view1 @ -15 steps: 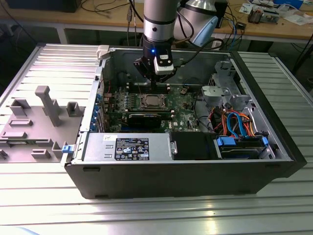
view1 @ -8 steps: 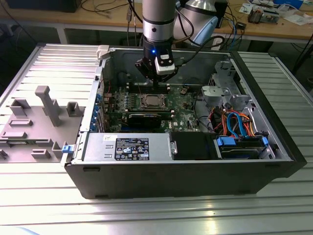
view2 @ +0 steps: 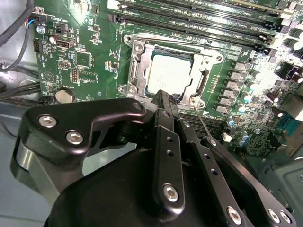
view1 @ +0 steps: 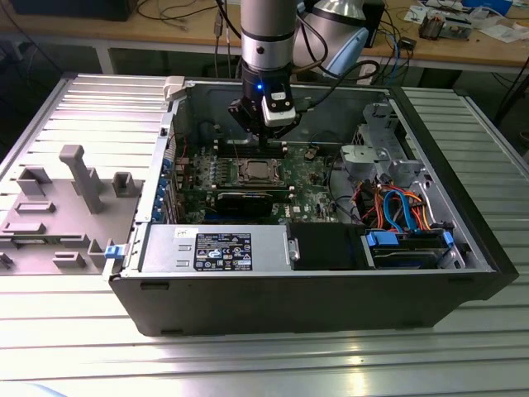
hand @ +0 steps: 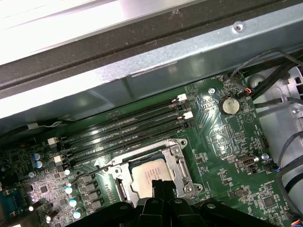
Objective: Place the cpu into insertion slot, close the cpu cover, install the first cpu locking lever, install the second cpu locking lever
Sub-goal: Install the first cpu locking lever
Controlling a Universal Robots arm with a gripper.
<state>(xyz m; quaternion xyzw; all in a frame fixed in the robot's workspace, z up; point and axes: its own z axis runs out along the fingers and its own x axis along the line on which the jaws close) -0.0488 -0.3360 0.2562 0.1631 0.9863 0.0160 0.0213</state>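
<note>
In an open computer case (view1: 289, 298) on a ribbed metal table (view1: 463, 364), cpu (view2: 168, 75) already seated in insertion slot (view2: 142, 38), cpu cover (view2: 139, 68) apparently down around it, one thin locking lever (view2: 204, 126) seemingly unlatched beside gripper (view2: 165, 96), fingers (view2: 163, 123) pinched together at the cover's edge.

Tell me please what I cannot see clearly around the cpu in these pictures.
1. Near edge of the cpu: in both wrist views, hidden by the gripper.
2. Lever: in the second wrist view, one end runs behind the gripper.
3. Cover: in the exterior view, too small to tell whether it lies flat.
4. Contact between gripper and cover: blocked by the gripper's own body.
</note>
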